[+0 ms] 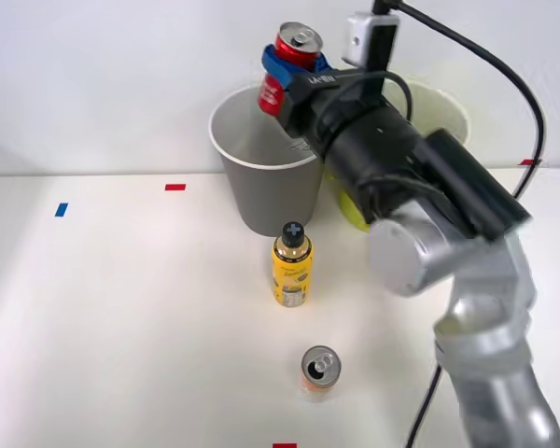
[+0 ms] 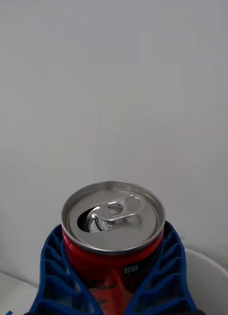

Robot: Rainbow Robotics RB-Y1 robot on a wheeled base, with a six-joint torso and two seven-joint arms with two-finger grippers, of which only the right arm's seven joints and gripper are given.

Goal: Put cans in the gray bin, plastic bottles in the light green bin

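Gray bin (image 1: 266, 191) left of light green bin (image 1: 445, 105), touching unclear. Bottle (image 1: 292, 266) before gray bin; can (image 1: 319, 371) nearer still.

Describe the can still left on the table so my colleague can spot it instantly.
Start at the gray bin, come toward the robot past the yellow bottle; the orange can stands upright beyond it. It is shorter than the bottle, with an opened silver top, not a black cap.

white table (image 1: 121, 327) | 3 red tape marks (image 1: 175, 187) | blue tape mark (image 1: 62, 209) | white wall (image 1: 103, 75)
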